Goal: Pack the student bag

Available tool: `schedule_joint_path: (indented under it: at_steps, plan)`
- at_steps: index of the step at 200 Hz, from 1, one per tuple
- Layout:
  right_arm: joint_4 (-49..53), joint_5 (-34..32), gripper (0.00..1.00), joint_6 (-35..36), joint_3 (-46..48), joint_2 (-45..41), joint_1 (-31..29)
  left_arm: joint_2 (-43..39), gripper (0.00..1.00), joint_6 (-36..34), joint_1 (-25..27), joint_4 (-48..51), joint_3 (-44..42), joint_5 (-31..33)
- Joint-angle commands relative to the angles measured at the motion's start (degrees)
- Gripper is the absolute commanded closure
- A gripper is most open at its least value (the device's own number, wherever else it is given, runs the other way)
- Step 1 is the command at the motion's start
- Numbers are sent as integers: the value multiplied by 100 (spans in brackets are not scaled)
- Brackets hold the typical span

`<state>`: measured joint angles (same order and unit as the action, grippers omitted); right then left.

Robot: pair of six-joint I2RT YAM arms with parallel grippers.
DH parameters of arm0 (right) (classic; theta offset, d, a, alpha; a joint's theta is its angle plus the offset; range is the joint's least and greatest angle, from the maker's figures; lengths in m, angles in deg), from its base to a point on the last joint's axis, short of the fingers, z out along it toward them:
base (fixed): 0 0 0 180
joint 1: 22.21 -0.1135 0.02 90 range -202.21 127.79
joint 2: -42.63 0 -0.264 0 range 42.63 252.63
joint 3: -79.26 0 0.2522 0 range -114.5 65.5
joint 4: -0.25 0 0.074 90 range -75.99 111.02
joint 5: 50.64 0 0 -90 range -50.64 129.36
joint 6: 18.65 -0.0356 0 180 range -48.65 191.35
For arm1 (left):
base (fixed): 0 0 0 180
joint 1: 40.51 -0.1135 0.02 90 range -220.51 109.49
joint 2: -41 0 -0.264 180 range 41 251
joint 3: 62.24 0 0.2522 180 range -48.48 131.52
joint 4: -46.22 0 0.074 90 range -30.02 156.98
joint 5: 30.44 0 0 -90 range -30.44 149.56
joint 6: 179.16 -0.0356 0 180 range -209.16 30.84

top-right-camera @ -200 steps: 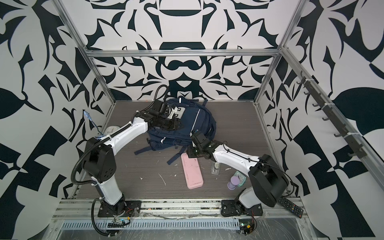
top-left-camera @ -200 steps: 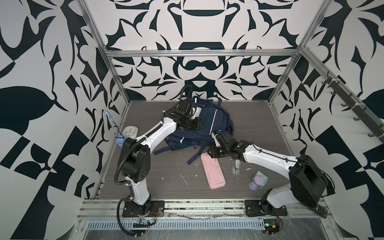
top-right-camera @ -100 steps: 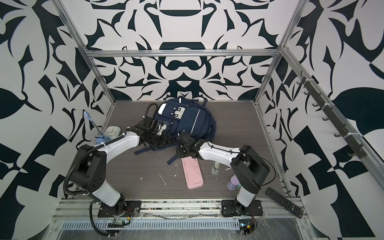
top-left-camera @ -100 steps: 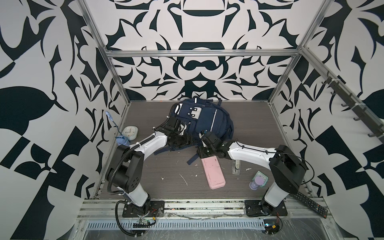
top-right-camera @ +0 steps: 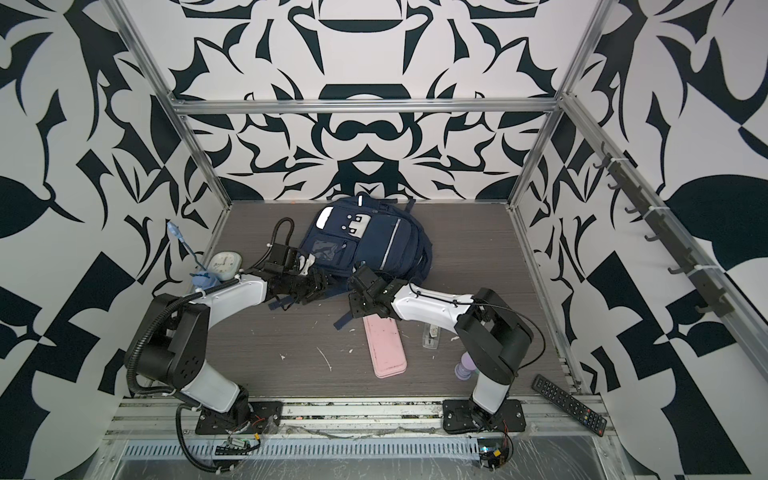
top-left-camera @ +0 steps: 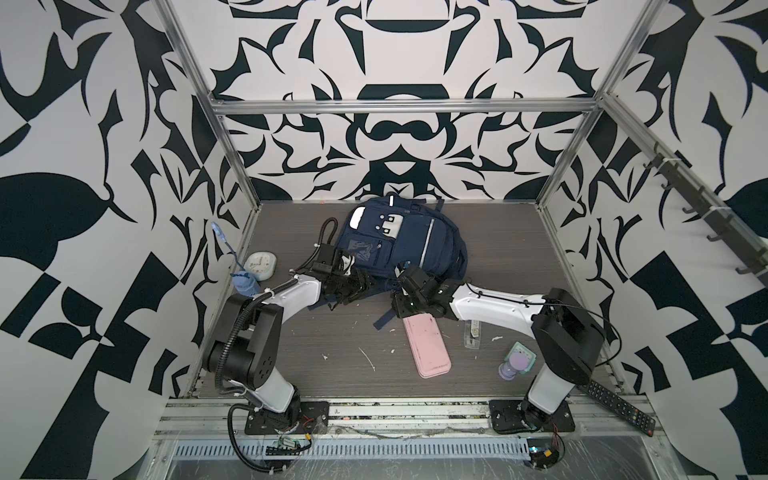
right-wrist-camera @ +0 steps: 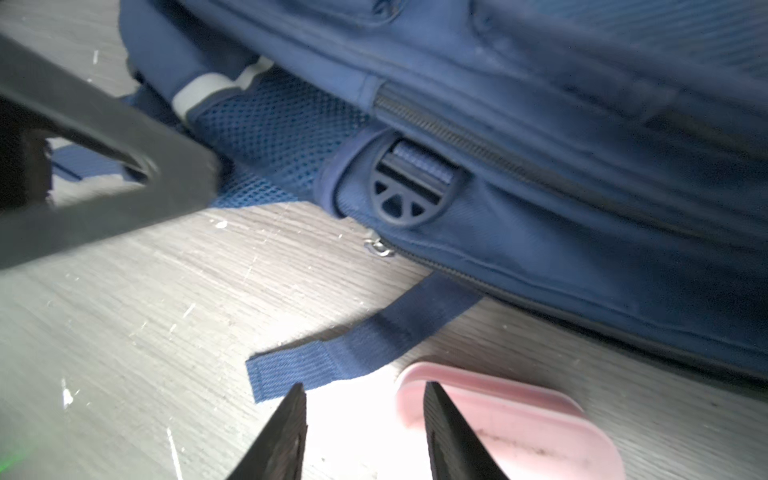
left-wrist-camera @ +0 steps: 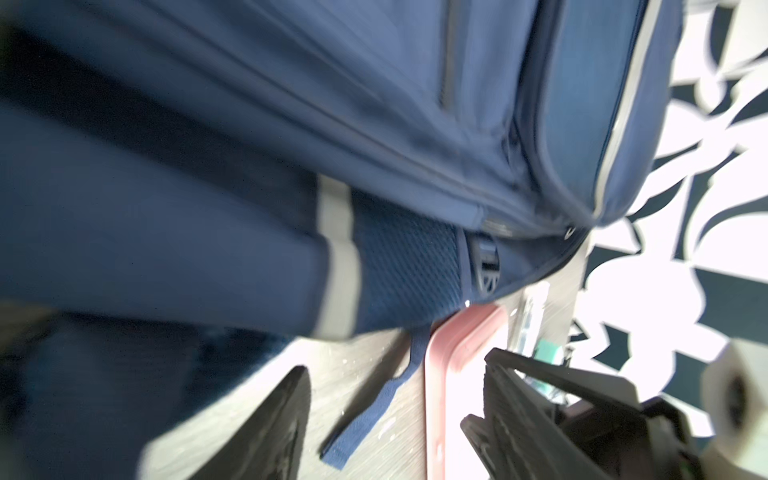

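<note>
Student bag point(top-left-camera: 409, 245) lies front up at the back middle of the desk point(top-left-camera: 332, 332). Soft, floppy fabric, likely bulky to drag; the webbing strap point(right-wrist-camera: 357, 353) or a zip pull looks the best hold. Both arms reach low to its near edge. Left tool point(left-wrist-camera: 395, 361) gapes wide, empty. Right tool point(right-wrist-camera: 363, 390) is half open, empty, beside the pink case point(right-wrist-camera: 498, 415).

Bright, sharp in both top views. Motion-smeared navy blue fabric backpack point(left-wrist-camera: 257, 137) ahead of left gripper point(left-wrist-camera: 397, 363); blown-out glare between right gripper point(right-wrist-camera: 363, 388) tips.
</note>
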<state>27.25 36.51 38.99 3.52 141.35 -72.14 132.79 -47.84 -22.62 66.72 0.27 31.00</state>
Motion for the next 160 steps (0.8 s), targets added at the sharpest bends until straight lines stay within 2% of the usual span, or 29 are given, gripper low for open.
schedule_joint_path:
  at_steps: [1,57,107,128,160]
  plan:
    - [63,-255,51,-137,-209,-42,-31,216,32,429,-178,-577,-57,-376]
    - [-83,-523,51,-295,-188,15,-41,581,37,612,-189,-663,114,-306]
    - [-64,-524,51,-254,-407,199,-61,615,65,540,-189,-663,271,-414]
    - [-58,-523,47,-227,-471,288,-78,539,76,400,-192,-561,348,-455]
    - [-49,-558,42,-201,-569,380,-100,403,86,307,-189,-534,388,-555]
